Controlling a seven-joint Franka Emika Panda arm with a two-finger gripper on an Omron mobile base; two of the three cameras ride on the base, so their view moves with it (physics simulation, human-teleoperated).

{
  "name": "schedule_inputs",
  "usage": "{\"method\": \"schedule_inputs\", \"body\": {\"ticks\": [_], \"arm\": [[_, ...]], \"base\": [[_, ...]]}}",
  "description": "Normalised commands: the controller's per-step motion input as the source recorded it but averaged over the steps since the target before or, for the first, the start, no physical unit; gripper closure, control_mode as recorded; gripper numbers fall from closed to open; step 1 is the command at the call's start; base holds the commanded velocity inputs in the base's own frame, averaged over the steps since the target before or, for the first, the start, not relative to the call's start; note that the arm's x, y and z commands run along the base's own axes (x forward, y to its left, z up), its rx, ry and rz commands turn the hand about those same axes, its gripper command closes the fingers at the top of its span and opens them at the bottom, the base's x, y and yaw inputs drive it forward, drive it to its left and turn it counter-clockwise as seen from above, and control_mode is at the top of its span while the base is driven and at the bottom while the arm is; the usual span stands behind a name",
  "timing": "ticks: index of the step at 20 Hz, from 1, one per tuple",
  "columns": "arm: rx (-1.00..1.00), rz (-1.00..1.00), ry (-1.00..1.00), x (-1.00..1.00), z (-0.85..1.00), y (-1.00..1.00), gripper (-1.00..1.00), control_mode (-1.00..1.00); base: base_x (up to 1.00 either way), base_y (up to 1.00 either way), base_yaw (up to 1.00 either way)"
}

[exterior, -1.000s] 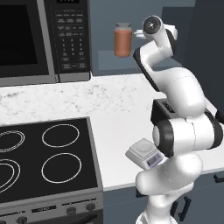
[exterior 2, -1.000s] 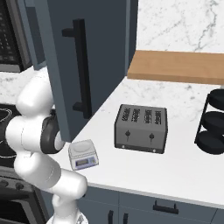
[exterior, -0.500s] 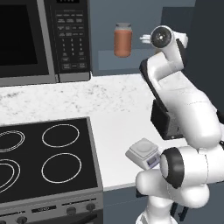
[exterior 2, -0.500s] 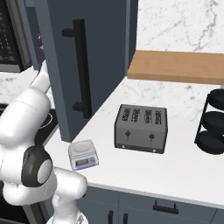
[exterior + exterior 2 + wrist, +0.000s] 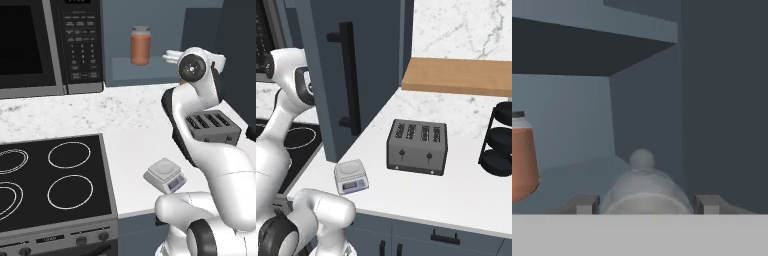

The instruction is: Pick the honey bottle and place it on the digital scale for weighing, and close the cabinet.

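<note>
In the hand view a small rounded bottle (image 5: 643,187) with a knob-like cap stands on the cabinet shelf. It looks pale grey in the shade and seems to be the honey bottle. My gripper (image 5: 644,204) is open, with one fingertip (image 5: 582,204) on each side of it, close to its walls. From the left base view the hand (image 5: 171,55) reaches into the open cabinet (image 5: 150,70), to the right of the jar. The cabinet door (image 5: 371,50) stands open, showing its dark bar handle (image 5: 348,80). The digital scale (image 5: 165,175) (image 5: 351,176) sits bare at the counter's front edge.
A taller reddish-orange jar with a grey lid (image 5: 140,45) (image 5: 522,155) stands on the same shelf, left of the hand. The grey toaster (image 5: 417,146) is on the counter, the microwave (image 5: 50,45) over the stove (image 5: 50,180). A dark tiered rack (image 5: 498,145) stands far right.
The arm's upper joints have swung down and to the right, bringing the hand lower beside the jar at the cabinet shelf. Scale, jar and door have not moved.
</note>
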Motion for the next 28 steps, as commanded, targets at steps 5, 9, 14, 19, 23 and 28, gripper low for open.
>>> {"method": "schedule_inputs", "body": {"ticks": [5,9,14,19,23,28], "arm": [[0.0,0.0,0.0,-1.0,0.05,0.25,1.0,-1.0],[0.0,0.0,0.0,-1.0,-0.28,0.19,1.0,-1.0],[0.01,-0.2,0.0,-0.49,-0.46,0.65,1.0,-1.0],[0.11,-0.36,0.0,-0.21,-0.48,0.56,1.0,-1.0],[0.14,-0.38,0.02,-0.06,-0.62,0.37,1.0,-1.0],[0.0,-0.27,0.04,0.16,-0.61,0.19,1.0,-1.0]], "base": [[0.0,0.0,0.0],[0.0,0.0,0.0],[0.0,0.0,0.0],[0.0,0.0,0.0],[0.0,0.0,0.0],[0.0,0.0,0.0]]}}
